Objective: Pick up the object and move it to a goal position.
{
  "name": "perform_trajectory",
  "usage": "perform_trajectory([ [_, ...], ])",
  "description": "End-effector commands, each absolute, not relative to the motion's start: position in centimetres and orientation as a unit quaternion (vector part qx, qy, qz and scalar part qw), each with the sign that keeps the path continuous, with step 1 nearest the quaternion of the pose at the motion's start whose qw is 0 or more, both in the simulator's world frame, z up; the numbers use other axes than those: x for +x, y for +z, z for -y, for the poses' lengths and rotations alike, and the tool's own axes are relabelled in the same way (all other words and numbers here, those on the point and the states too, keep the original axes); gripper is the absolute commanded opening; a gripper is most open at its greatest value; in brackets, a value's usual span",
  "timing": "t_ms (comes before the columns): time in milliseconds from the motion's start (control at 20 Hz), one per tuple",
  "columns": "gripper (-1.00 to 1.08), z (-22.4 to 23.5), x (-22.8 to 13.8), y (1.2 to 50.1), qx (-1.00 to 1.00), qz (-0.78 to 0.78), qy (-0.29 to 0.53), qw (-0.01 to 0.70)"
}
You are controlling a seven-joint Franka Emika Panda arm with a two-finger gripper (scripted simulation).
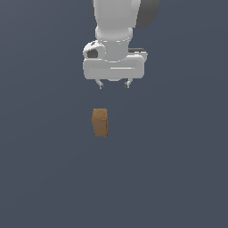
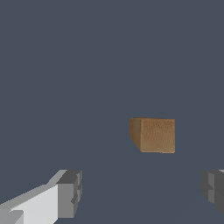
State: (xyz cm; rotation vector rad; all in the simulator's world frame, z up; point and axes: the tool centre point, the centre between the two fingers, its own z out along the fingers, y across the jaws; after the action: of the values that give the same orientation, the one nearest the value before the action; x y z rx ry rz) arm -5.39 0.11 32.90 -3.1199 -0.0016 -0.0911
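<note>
The gripper [image 1: 115, 84] hangs with its jaws spread wide and empty above the small wood-grained block [image 1: 100, 122], which stands upright and apart on the plain grey floor [image 1: 178, 178]; it looks rigid, light and flat-sided, best pinched across its narrow faces.

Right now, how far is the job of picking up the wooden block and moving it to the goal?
Nothing is done yet: the wooden block stands untouched on the floor. In hand: the gripper is open, apart from the block, with nothing between its fingers. Left: grasp, lift, move.
</note>
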Motion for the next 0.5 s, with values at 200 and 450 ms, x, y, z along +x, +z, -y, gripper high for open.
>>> perform_trajectory([
  [200,1.00,-0.1,-5.2,33.6,-0.999,0.004,-0.037,0.006],
  [450,1.00,-0.2,-4.8,35.1,-0.999,0.011,-0.053,-0.004],
])
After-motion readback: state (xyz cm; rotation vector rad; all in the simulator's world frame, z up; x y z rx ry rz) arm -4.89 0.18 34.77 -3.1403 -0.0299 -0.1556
